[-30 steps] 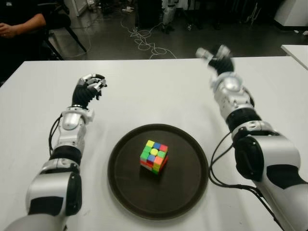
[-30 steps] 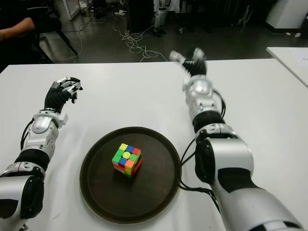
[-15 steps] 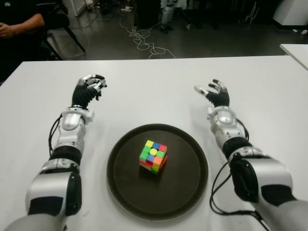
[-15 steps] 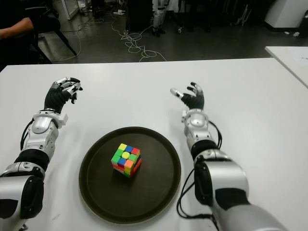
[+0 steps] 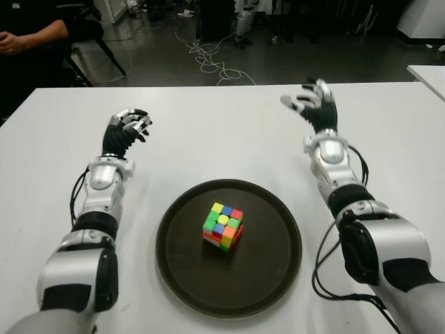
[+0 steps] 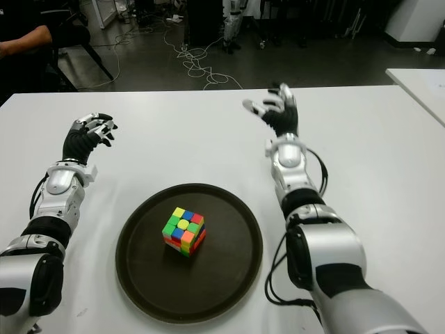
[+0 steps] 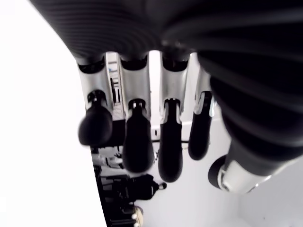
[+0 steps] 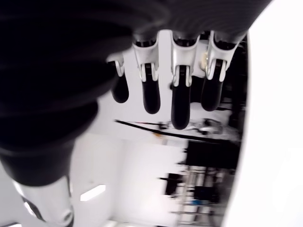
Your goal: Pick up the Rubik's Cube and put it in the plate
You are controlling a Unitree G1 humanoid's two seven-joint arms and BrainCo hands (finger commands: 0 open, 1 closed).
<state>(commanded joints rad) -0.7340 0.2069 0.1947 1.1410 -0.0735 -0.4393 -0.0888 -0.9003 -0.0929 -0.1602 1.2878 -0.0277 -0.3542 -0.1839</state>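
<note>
Rubik's Cube (image 5: 222, 226) sits near the middle of the round dark plate (image 5: 268, 278), turned corner-on to the robot, and neither hand touches it. The plate lies on the white desk (image 5: 208, 132) toward its near edge, midway between the two arms. As things lie, the placing looks done, and the step in hand seems to be clearing the arms away; the next move probably calls for nothing more than bringing the right hand (image 5: 314, 108) down to a resting pose without brushing the plate's rim.

That right hand is raised beyond the plate on its right side, fingers spread wide and holding nothing. The left hand (image 5: 126, 131) shows beyond the plate on its left side, fingers loosely curled and empty.

Both wrist views show only each hand's own fingers (image 8: 180, 101) hanging free with nothing between them, which confirms the empty grips, but neither shows the cube or plate. Only the eye views give those.
</note>
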